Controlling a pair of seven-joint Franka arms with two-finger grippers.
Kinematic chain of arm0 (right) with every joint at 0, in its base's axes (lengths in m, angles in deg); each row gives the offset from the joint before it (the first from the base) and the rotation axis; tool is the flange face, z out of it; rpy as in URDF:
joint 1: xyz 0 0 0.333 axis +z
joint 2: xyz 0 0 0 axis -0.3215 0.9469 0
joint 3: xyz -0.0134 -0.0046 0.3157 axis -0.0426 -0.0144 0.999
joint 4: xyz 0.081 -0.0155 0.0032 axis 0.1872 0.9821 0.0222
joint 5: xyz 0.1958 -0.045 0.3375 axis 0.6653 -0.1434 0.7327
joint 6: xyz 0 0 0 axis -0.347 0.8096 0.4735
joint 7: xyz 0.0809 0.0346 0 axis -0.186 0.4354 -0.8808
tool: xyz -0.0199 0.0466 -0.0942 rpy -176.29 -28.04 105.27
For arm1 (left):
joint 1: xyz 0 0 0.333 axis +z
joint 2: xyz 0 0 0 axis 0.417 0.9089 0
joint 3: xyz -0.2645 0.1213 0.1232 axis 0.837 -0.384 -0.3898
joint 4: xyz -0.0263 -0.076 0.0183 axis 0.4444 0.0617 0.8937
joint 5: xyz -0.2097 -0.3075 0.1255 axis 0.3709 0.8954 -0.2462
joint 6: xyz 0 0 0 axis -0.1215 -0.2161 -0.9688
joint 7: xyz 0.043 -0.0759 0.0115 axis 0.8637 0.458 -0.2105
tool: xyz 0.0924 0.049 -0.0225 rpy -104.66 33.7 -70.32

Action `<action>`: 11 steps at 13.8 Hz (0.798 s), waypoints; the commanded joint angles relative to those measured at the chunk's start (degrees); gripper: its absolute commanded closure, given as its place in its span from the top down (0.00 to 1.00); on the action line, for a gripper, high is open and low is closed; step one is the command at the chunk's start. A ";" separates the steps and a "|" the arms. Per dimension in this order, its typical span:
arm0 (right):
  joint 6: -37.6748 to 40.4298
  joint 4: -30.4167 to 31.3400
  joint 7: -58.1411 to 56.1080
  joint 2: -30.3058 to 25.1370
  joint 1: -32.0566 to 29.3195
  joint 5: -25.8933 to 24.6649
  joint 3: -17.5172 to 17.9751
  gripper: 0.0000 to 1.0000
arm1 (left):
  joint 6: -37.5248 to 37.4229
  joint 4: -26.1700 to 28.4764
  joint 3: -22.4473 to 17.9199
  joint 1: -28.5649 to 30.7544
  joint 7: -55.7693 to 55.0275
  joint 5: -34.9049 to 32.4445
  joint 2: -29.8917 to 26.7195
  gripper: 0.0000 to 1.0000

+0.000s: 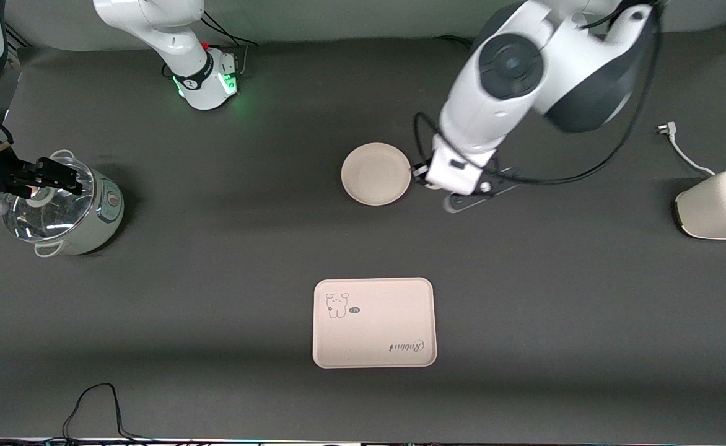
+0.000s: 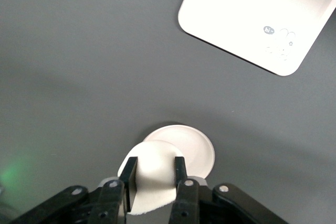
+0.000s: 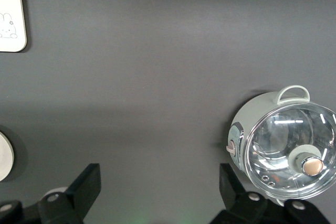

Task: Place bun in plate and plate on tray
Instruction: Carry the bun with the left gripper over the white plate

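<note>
Bun [image 2: 152,177] — off-white, smooth, rounded lump.

Robot lab: 2 arms bolted to a dark-clothed table [image 1: 214,248], loose cables [image 1: 96,409].

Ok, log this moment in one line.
left gripper: shut on bun, over plate | right gripper: open, waiting beside pot | tray: bare

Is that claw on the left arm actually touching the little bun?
Touching. The left wrist view shows the left gripper closed on the bun, above the plate.
</note>
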 commanded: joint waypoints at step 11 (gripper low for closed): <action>0.86 -0.48 -1.12 0.07 0.21 -0.84 -0.17 1.00 | 25.17 20.90 -0.66 -13.03 -10.15 -5.28 7.58 0.32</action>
